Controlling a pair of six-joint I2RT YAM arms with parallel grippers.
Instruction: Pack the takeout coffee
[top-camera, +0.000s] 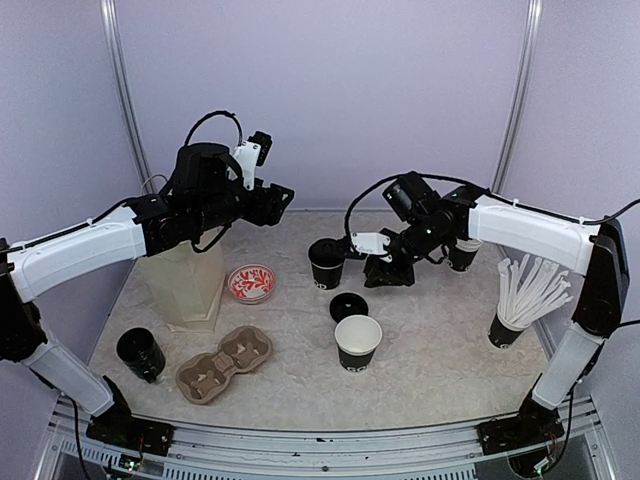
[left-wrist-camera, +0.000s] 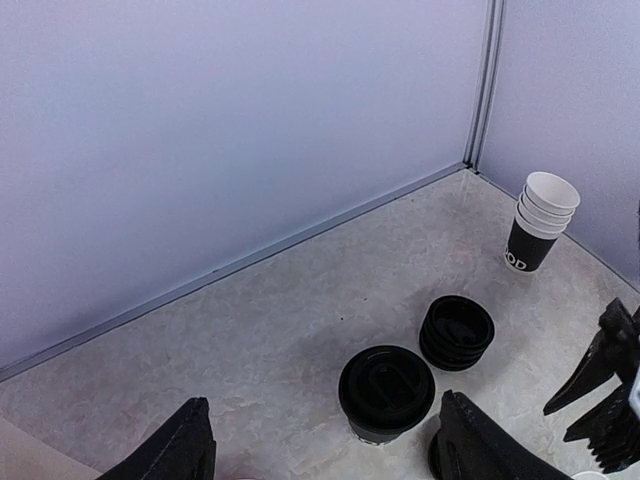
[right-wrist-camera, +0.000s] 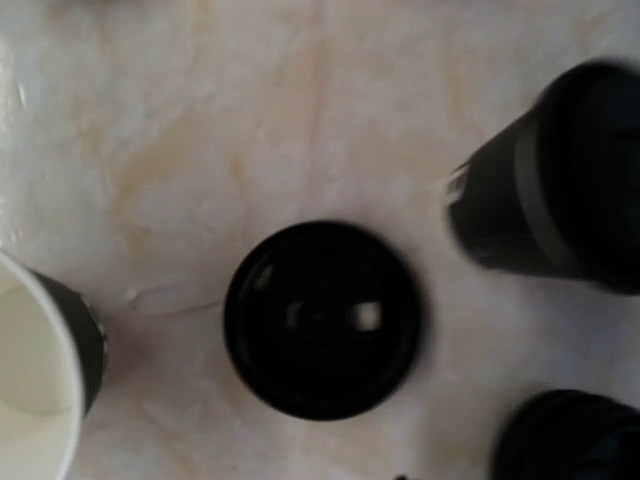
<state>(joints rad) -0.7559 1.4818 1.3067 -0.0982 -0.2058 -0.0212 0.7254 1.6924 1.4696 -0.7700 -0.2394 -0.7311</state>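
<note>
Hovering just behind and to the right of the loose black lid (top-camera: 348, 305), the right gripper (top-camera: 385, 272) looks down on it; it is partly open. The open takeout cup (top-camera: 357, 342) stands upright just in front of the lid, apart from it, and a lidded cup (top-camera: 326, 262) stands just behind. Well left of the lid and raised, the left gripper (left-wrist-camera: 322, 405) gapes wide, holding nothing

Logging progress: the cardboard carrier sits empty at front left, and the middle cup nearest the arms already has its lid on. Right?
No: the top view shows that cup open, white inside, with no lid on it. The carrier is indeed empty, at front left.
</note>
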